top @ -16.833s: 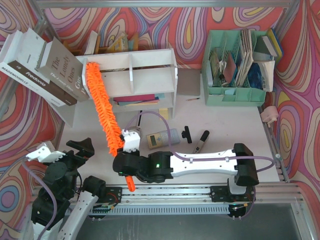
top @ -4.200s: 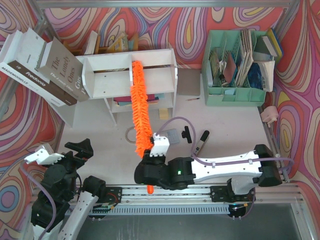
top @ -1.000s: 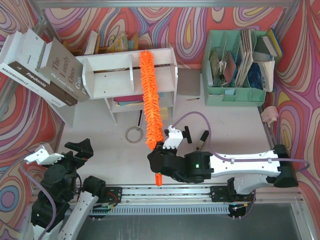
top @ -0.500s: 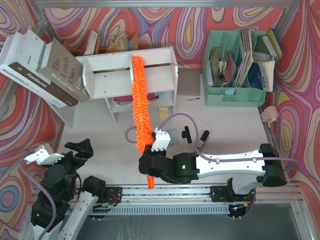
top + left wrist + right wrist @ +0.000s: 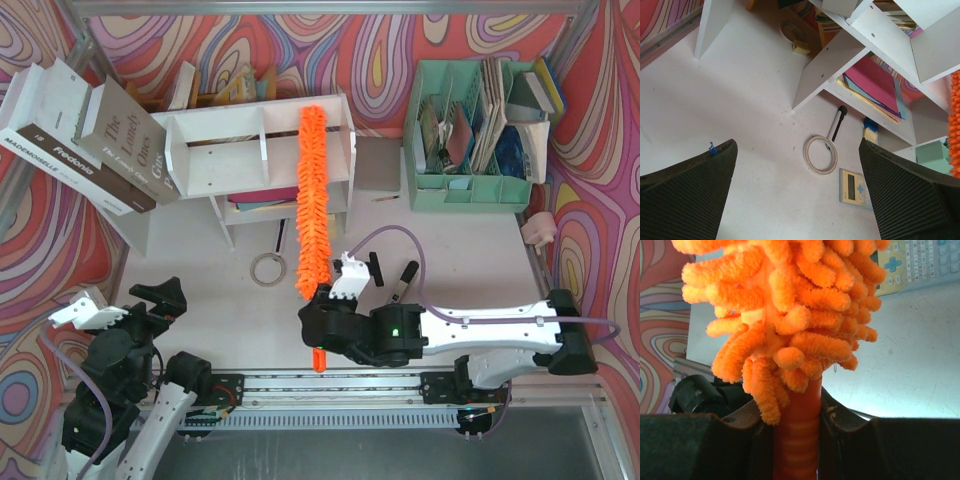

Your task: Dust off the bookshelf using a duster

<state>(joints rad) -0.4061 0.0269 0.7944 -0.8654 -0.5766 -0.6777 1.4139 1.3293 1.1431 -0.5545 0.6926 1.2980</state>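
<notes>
Gripping the duster (image 5: 310,200) by its thin orange handle, the R gripper (image 5: 318,322) is nearly shut. The wrist cam shows both fingers (image 5: 840,440) pressed vs. the ribbed handle just below the fluffy head. A short handle stub pokes out on the near side of the gripper.

The duster runs from the gripper away toward the back wall, approx. straight. Its fluffy head lies across the right-hand section of the white bookshelf (image 5: 220,150), w/ the tip at the shelf's back edge, right of the 2nd upright divider. Can't tell how firmly it touches the top board.

The L gripper (image 5: 125,300) sits near the L arm's base at bottom left, jaws spread wide, nothing between them. Its cam looks across the table, with the tape ring, pen and calculator in view.

Misc. on the table in front of the shelf: a tape ring (image 5: 821,154), a black pen (image 5: 836,122), a calculator (image 5: 855,186). The mint green organizer (image 5: 470,190) stands right of the shelf, apart from it.
</notes>
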